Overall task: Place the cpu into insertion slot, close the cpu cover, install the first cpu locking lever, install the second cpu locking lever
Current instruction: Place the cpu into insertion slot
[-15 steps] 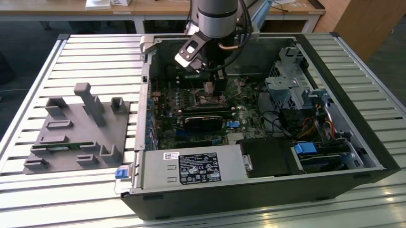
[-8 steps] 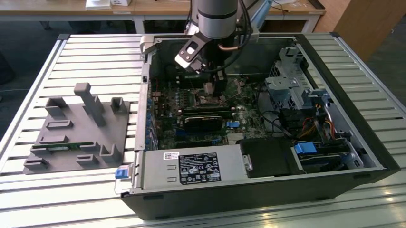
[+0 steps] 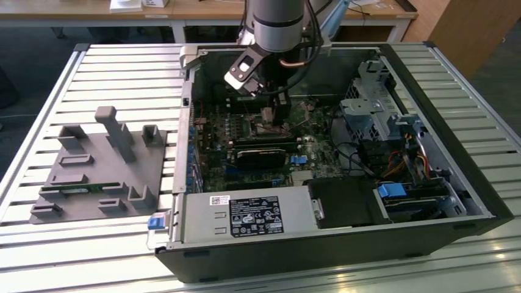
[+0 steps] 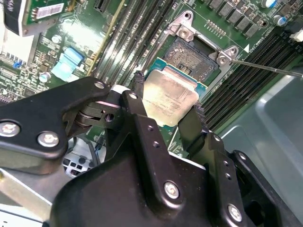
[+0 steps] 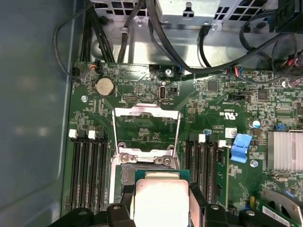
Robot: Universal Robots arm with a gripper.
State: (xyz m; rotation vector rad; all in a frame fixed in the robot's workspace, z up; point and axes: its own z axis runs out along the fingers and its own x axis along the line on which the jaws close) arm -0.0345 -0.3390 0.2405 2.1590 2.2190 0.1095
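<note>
Found the gripper (image 4: 166, 101) clamped on the cpu (image 4: 171, 89), with black fingers (image 4: 142, 113) pressed against two opposite edges and the silvery top facing both wrist cameras. Placed the cpu over the near portion of the insertion slot (image 4: 195, 56), hiding that part of it and leaving the far portion of the dark socket exposed. Cannot tell whether chip and socket touch. Noted the cpu cover (image 5: 147, 112) swung open on the far side of the slot, hinged at the slot's edge, green board visible through its square opening. Recorded a thin metal rod (image 4: 267, 67) running out from one screw corner of the socket frame. Logged long black memory slots (image 5: 87, 170) on both flanks of the socket, a blue clip (image 5: 241, 146) past one bank, a finned heatsink (image 5: 284, 151) beyond that, and a coin cell (image 5: 105, 86) past the open cover. Observed, in the exterior view, the arm reaching down into an open computer case (image 3: 326, 256) near mid-board, with a labelled power supply (image 3: 244, 215) at the near wall. Noted the case resting on a slatted metal table (image 3: 122, 67), and a grey parts fixture (image 3: 89, 177) just beside it toward the exterior view's left.
</note>
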